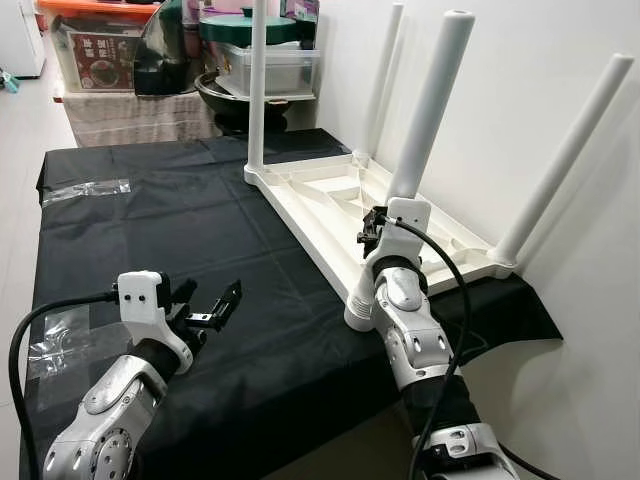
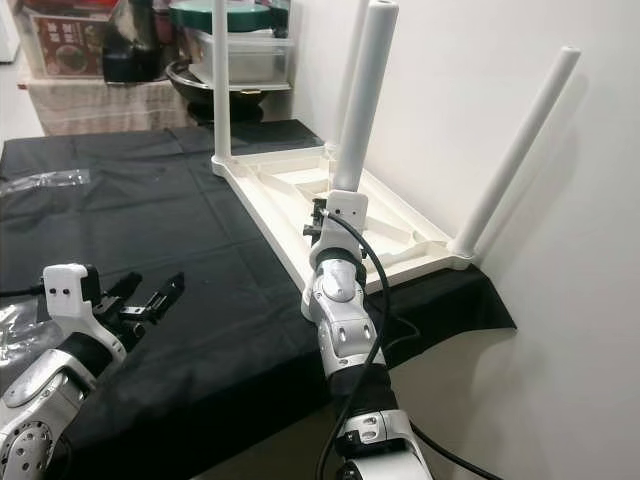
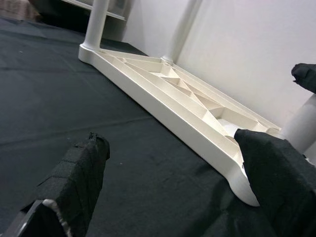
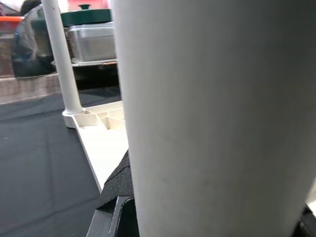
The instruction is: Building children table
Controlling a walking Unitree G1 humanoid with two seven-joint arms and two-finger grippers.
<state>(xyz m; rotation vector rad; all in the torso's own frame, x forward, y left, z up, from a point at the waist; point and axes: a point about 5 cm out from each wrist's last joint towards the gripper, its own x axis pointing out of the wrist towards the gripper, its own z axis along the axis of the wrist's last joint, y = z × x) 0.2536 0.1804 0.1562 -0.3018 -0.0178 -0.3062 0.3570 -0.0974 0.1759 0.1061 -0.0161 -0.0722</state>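
While the right tool (image 1: 372,232) is clamped on the near white leg (image 1: 430,105) of the upturned children's table (image 1: 340,205), gripping it low on the shaft, the left tool (image 1: 212,310) hovers with its fingers apart above the black cloth (image 1: 150,230). That cloth covers the worktop, where the tabletop lies face down beside the wall, four legs pointing up. Storage boxes (image 1: 100,45) stand beyond.
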